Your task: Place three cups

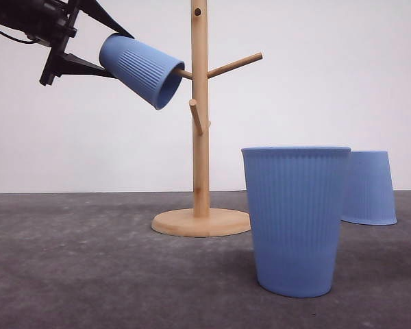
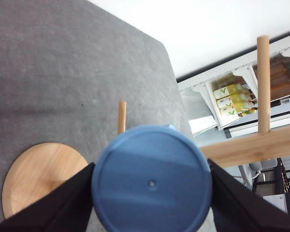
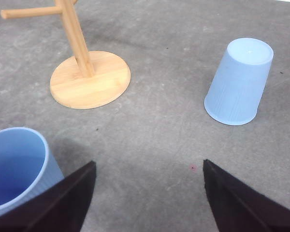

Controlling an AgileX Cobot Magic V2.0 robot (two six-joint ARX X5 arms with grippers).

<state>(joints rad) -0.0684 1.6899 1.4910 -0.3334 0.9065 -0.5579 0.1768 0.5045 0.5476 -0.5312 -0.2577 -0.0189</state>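
On the rack, the held cup hides a peg's tip

Three ribbed light-blue cups: one tilted cup is held high at ten o'clock, mouth slipped over a peg. An upright cup stands nearest, and an upside-down cup sits farther back at three o'clock.
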